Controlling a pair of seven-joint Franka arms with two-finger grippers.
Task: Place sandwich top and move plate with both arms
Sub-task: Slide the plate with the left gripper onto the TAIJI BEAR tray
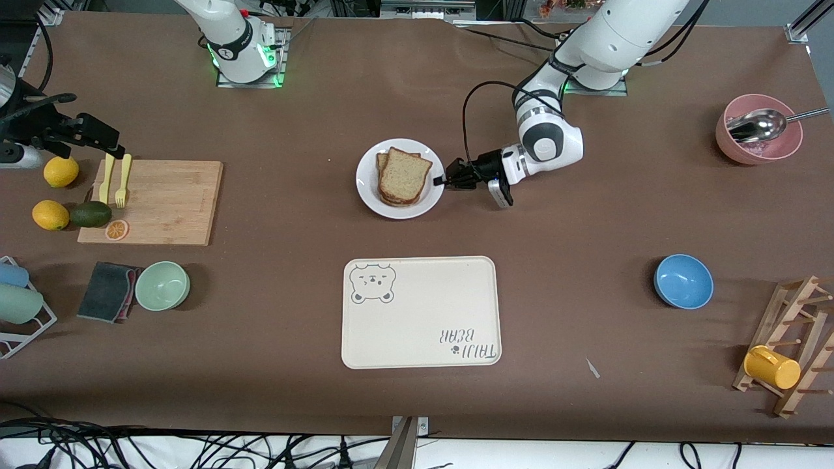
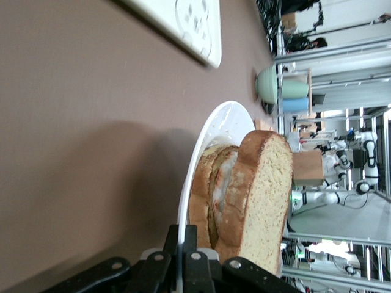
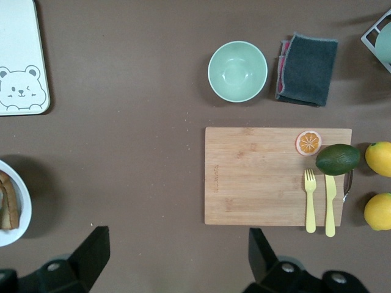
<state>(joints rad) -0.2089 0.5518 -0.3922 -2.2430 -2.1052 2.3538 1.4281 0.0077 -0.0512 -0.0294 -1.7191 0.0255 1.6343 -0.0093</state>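
Note:
The white plate (image 1: 371, 195) is held just above mid-table with the sandwich on it. The sandwich top (image 1: 404, 176), a speckled brown slice, lies on a lower slice, slightly offset. My left gripper (image 1: 438, 182) lies low at the plate's edge toward the left arm's end, shut on the rim. In the left wrist view the plate (image 2: 223, 122) rim runs between the closed fingers of that gripper (image 2: 182, 235), and the sandwich top (image 2: 263, 201) rests over a pale filling. My right gripper (image 3: 177, 232) hangs open and empty high over bare table, between the plate (image 3: 15, 229) and the cutting board (image 3: 263, 177).
The cream bear tray (image 1: 420, 312) lies nearer the front camera than the plate. A blue bowl (image 1: 683, 281), pink bowl with spoon (image 1: 759, 130) and cup rack (image 1: 791, 345) stand toward the left arm's end. Green bowl (image 1: 162, 285), cloth (image 1: 107, 291) and fruit (image 1: 60, 171) surround the board.

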